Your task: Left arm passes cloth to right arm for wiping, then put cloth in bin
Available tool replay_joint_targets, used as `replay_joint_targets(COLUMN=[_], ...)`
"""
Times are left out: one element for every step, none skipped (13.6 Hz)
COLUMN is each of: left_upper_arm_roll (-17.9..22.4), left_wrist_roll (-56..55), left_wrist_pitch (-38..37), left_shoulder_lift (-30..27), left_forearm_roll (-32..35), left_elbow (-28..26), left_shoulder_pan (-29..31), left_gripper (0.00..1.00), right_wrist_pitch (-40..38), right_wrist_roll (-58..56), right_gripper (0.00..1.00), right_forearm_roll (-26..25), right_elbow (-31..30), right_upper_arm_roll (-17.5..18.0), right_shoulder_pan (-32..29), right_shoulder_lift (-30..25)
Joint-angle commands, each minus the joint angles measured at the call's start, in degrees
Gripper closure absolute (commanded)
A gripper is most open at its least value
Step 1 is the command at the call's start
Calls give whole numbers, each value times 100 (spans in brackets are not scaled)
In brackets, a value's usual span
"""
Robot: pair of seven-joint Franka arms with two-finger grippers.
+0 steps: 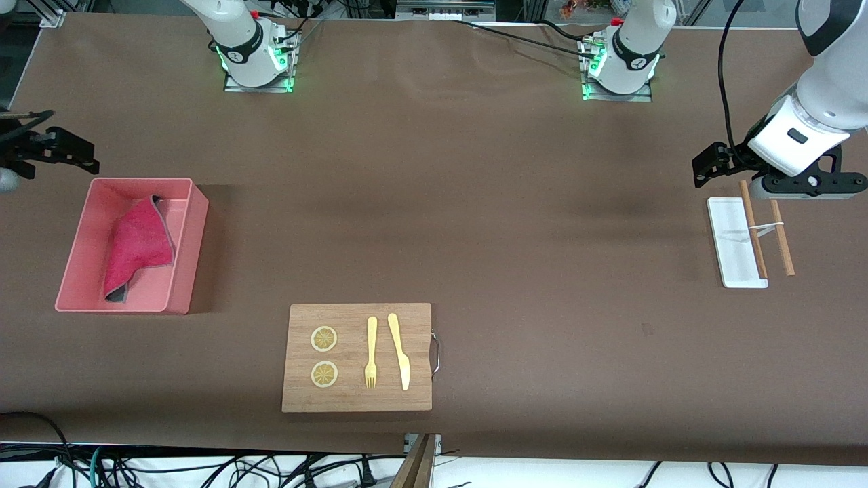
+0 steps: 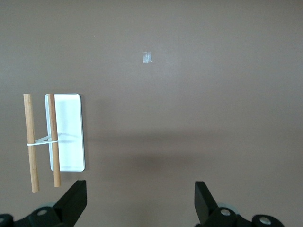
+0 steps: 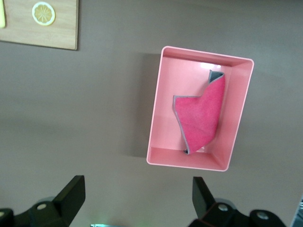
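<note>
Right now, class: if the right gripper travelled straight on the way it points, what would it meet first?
Probably bare brown table. The right gripper, open, points down beside the pink rectangular plastic bin, which holds the crimson-pink fuzzy cloth. Depth is unclear, but nothing else shows in its line.

— What kind of place is shown?
— A robot lab. Two robot arms (image 1: 247, 41) are bolted onto a big table (image 1: 475, 203) covered with brown cloth.
— What else gives it away?
— Metal frame bars (image 1: 51, 17) are seen at the edge, and loose cables (image 1: 203, 468) are piled below.
</note>
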Motion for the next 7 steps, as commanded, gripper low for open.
replay_joint_targets(left_upper_arm_roll=[-28,-28,-28,-28,-28,-37,-37], left_wrist_roll=[99,99,99,108,108,99,99], left_wrist_pitch=[-62,-62,-62,-62,-53,-53,-53], left_shoulder_lift=[65,65,65,65,65,65,65], left_forearm_roll=[-23,-23,-23,-14,-14,-14,-14], left_elbow=[146,146,146,146,155,155,155], left_shoulder_pan=[17,17,17,17,8,8,8], left_gripper=[0,0,0,0,0,0,0], right_wrist_pitch=[-205,-240,-276,-285,-302,-328,-337], right_wrist_roll=[50,50,93,189,225,226,226], right_gripper=[0,0,0,0,0,0,0], right_forearm_roll=[-142,-124,-107,-98,-89,-54,-54], right_elbow=[-171,-171,-162,-145,-145,-127,-66], right_upper_arm_roll=[193,193,193,193,184,166,157], right_shoulder_pan=[-171,-180,-180,-171,-162,-162,-171], right_shoulder_lift=[-259,-259,-259,-233,-198,-181,-172])
